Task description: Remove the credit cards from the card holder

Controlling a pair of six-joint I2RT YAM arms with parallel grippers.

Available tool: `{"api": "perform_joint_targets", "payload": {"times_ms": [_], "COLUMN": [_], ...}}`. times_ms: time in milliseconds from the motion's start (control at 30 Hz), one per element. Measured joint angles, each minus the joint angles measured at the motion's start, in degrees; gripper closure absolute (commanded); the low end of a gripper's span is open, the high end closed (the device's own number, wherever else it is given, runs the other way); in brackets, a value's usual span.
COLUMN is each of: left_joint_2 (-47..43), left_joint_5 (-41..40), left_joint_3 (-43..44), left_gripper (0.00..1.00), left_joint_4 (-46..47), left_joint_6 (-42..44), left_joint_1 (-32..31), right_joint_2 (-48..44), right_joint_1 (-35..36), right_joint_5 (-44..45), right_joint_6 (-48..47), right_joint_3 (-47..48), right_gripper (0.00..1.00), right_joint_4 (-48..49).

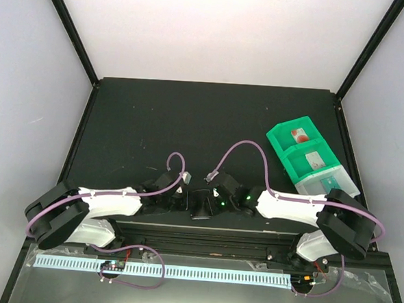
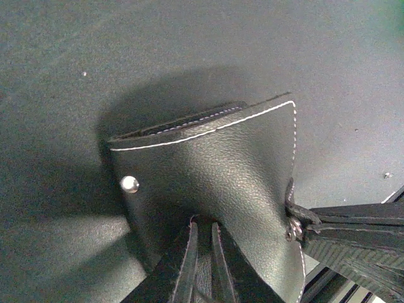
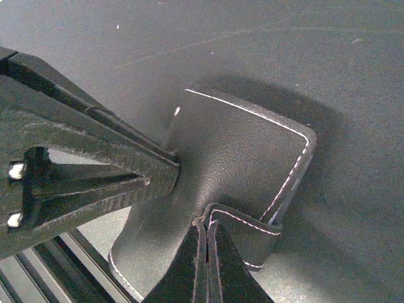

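Left gripper (image 2: 203, 230): jaws narrow, pinching one leather edge of the card holder (image 2: 214, 158). Holder black, white-stitched, snap stud showing; it sits between the two grippers, near the front edge of the table (image 1: 156, 121). Right gripper (image 3: 207, 233): jaws pressed together on the holder's opposite flap.

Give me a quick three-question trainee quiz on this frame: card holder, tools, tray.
1. True or false: the black leather folding card holder lies inside the green plastic compartment tray.
2. Which tool is clamped on the card holder? A) left tool only B) right tool only C) both
3. Fill in: the tray sits on the robot's ___ side.
Key: 1 false; 2 C; 3 right.
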Motion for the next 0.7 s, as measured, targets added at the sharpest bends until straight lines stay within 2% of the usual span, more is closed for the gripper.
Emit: {"api": "perform_joint_targets", "payload": {"times_ms": [433, 700], "left_joint_2": [2.34, -2.54], "left_joint_5": [-0.94, -3.02], "left_joint_3": [1.09, 0.66], "left_gripper": [0.91, 0.69], "left_joint_4": [-0.15, -3.41], "left_joint_6": [1.16, 0.76], "left_joint_1": [-0.04, -0.04], "right_joint_2": [-7.48, -14.03], "right_joint_1": [-0.02, 0.0], "right_joint_5": [1.31, 2.8], "right_joint_6": [2.64, 3.5], "right_joint_3": [-4.37, -4.63], "right_gripper": [0.99, 0.99], "right_joint_4": [2.56, 2.47]}}
